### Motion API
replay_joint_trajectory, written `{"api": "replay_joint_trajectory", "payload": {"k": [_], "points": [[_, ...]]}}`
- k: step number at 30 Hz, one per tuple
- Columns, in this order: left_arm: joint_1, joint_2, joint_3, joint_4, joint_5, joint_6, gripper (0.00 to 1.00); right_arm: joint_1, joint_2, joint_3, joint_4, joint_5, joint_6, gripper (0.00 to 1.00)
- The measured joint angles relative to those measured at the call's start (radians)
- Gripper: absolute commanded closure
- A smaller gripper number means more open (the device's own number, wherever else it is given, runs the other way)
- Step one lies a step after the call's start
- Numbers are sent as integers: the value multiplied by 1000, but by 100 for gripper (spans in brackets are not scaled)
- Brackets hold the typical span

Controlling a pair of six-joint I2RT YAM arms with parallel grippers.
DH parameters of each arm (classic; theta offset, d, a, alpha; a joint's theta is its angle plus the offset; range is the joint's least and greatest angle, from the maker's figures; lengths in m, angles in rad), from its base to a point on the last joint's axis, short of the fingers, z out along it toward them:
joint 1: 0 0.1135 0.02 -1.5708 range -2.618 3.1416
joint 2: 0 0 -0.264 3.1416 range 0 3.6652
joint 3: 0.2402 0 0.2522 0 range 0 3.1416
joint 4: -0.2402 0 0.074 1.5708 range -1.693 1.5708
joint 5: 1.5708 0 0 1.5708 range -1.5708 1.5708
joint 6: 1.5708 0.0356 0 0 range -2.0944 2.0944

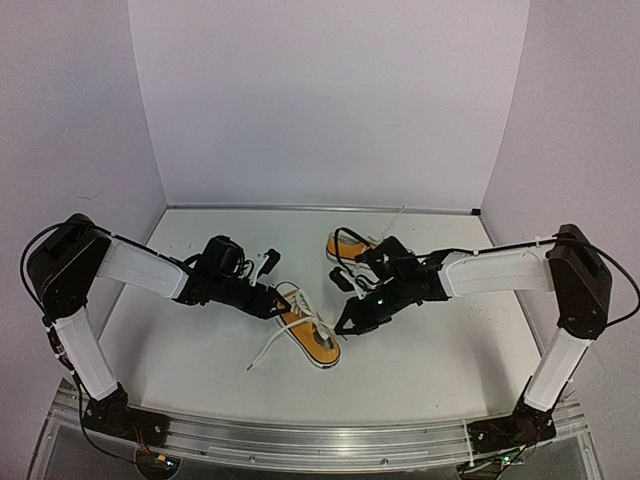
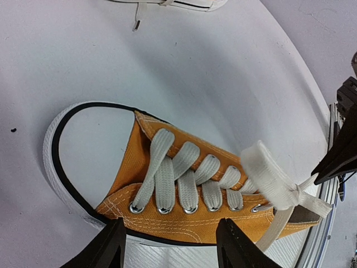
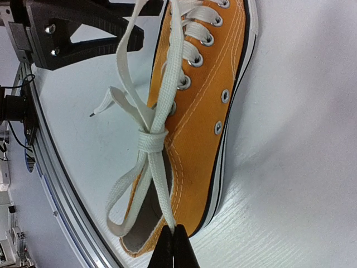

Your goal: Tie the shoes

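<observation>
The near orange shoe (image 1: 312,338) lies on the table between my grippers, toe towards the left arm. Its white laces are crossed into a knot (image 3: 152,139) with a loop (image 3: 124,204) over the heel opening. My right gripper (image 3: 173,233) is shut on a lace strand just past the knot, at the shoe's heel (image 1: 345,325). My left gripper (image 2: 172,229) is open, its fingers (image 2: 109,248) apart over the shoe's side (image 2: 167,223), holding nothing; in the top view it is at the shoe's toe end (image 1: 280,303). The second shoe (image 1: 350,246) lies behind the right arm.
A loose lace end (image 1: 265,352) trails left of the near shoe towards the table's front rail (image 1: 320,440). White walls close in the back and sides. The second shoe's sole and lace tip show at the top of the left wrist view (image 2: 167,3).
</observation>
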Motion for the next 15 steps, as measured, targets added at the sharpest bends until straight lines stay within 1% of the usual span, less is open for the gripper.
{"api": "replay_joint_trajectory", "payload": {"k": [6,11,15], "points": [[0,1,-3,39,8,-11,48,0,-57,-33,-8,10,0,100],[1,-27,-47,109,42,-46,50,0,-61,-34,-9,10,0,100],[-4,-30,-52,157,77,-88,50,0,-61,-34,-9,9,0,100]]}}
